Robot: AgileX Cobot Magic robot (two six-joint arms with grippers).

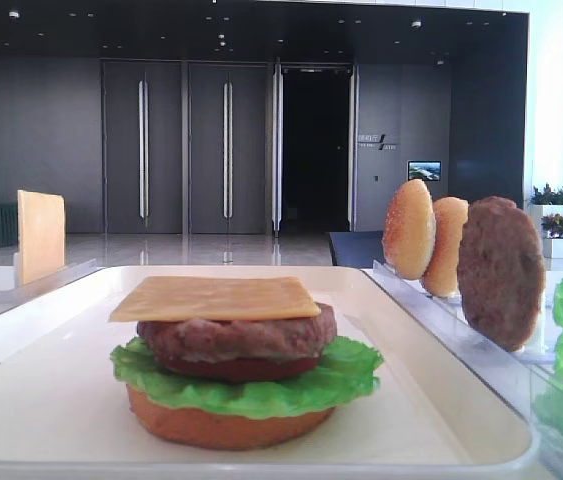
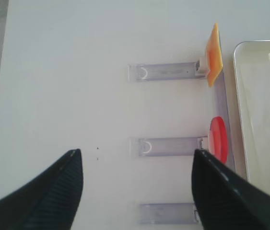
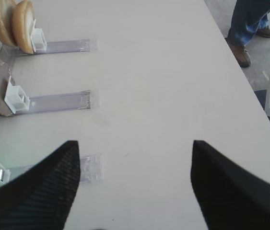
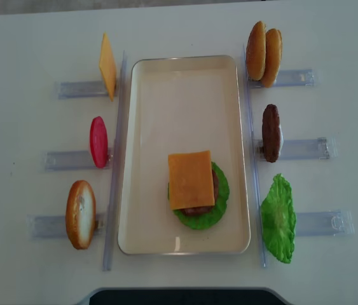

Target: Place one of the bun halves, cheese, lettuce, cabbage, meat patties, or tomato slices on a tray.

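Observation:
On the cream tray (image 4: 185,82) stands a stack: bun half (image 1: 221,428), lettuce (image 1: 261,385), tomato slice (image 1: 236,368), meat patty (image 1: 236,338), with a cheese slice (image 4: 191,180) on top. Upright in racks left of the tray are cheese (image 4: 107,65), a tomato slice (image 4: 98,142) and a bun half (image 4: 81,214). On the right are two bun halves (image 4: 263,53), a patty (image 4: 271,133) and lettuce (image 4: 278,218). No cabbage is in view. My left gripper (image 2: 135,152) hangs open over the left racks, holding nothing. My right gripper (image 3: 135,143) is open and empty over bare table.
Clear plastic racks (image 4: 83,89) lie on both sides of the tray, and long clear strips (image 4: 114,190) run along its edges. A person's legs (image 3: 250,24) stand beyond the table's right edge. The overhead view shows neither arm.

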